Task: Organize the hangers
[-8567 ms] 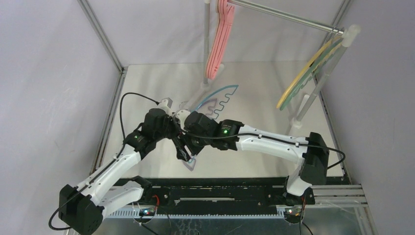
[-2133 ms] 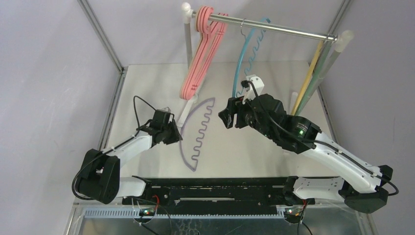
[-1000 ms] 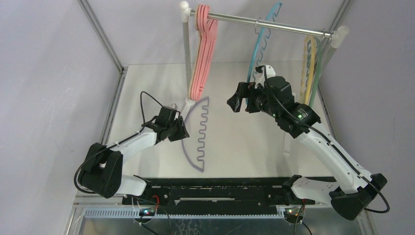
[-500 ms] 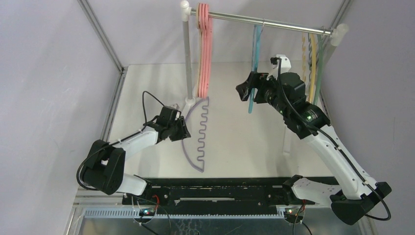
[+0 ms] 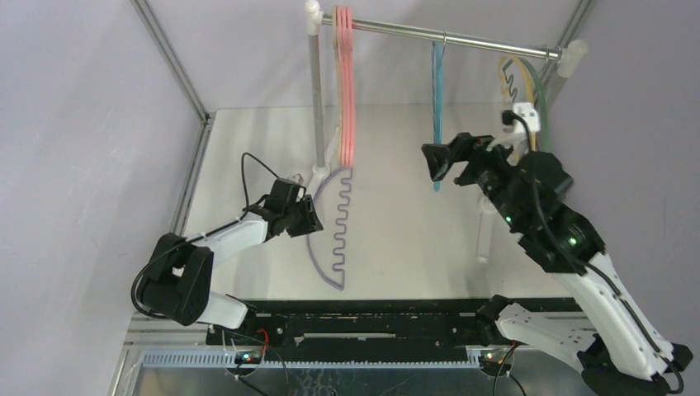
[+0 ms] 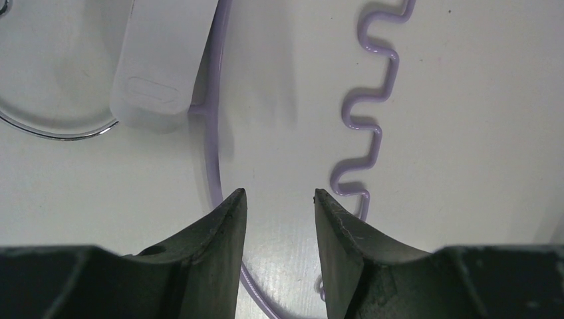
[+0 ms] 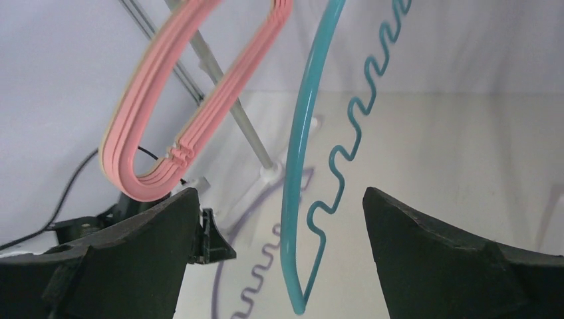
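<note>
The rail (image 5: pixel 462 37) spans the top of the overhead view, and most of the hangers are on it. The pink hangers (image 5: pixel 345 91) are upper left of centre, the blue hanger (image 5: pixel 437 107) is in the middle, and the yellow and green hangers (image 5: pixel 536 84) are at the upper right. The purple hanger (image 5: pixel 334 227) lies flat on the table (image 5: pixel 396 239), centre left, its top by the pole foot (image 6: pixel 163 60).

My right gripper (image 5: pixel 442 161) is spread wide and empty, facing the blue hanger. My left gripper (image 5: pixel 312 221) sits low over the purple hanger, jaws narrowly parted and holding nothing; the arc slips under one fingertip.

I judge this hanger to be light, thin, springy and slick. Lying flush on the table, it should be awkward to pinch. I'd straddle the smooth arc near its middle, not the wavy bar (image 6: pixel 362 133).
</note>
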You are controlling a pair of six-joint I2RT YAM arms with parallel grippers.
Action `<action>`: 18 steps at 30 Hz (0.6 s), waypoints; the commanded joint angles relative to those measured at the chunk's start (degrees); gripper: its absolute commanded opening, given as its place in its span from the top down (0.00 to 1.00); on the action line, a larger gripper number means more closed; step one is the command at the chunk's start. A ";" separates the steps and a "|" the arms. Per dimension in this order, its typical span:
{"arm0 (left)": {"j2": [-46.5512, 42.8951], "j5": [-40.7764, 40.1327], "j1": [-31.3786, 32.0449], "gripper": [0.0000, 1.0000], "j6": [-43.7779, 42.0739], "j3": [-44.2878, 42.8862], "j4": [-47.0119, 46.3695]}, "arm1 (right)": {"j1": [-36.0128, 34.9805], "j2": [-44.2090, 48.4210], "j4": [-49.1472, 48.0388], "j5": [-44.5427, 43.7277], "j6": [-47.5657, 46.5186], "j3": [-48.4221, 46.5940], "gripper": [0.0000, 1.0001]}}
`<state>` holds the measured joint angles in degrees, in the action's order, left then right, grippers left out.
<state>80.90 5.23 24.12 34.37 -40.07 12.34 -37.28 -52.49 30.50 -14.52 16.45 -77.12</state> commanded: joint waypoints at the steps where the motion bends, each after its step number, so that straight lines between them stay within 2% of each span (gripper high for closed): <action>1: 1.36 1.31 0.14 0.53 -1.97 -0.91 -1.66 | -2.43 5.04 -2.84 -6.89 -4.63 -1.12 0.00; 5: 1.89 1.02 0.13 0.52 -2.12 -1.59 -1.41 | -4.17 7.37 -3.31 -1.98 -6.69 -1.61 0.00; 11: 1.51 -0.67 0.11 0.50 -2.79 -2.76 0.23 | -7.62 2.89 2.95 13.68 -7.25 -6.84 0.00; 15: 0.45 -1.94 0.06 0.49 -3.37 -3.53 2.15 | -15.15 -0.20 3.39 16.91 -8.46 -7.75 0.00; 18: -1.40 -2.62 0.13 0.46 -3.84 -4.76 4.66 | -20.70 -5.20 7.50 15.66 -10.53 -11.04 0.01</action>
<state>82.78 4.62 24.12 32.53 -41.01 14.24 -52.34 -52.58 33.78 -1.72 9.37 -83.94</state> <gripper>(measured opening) 0.527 0.998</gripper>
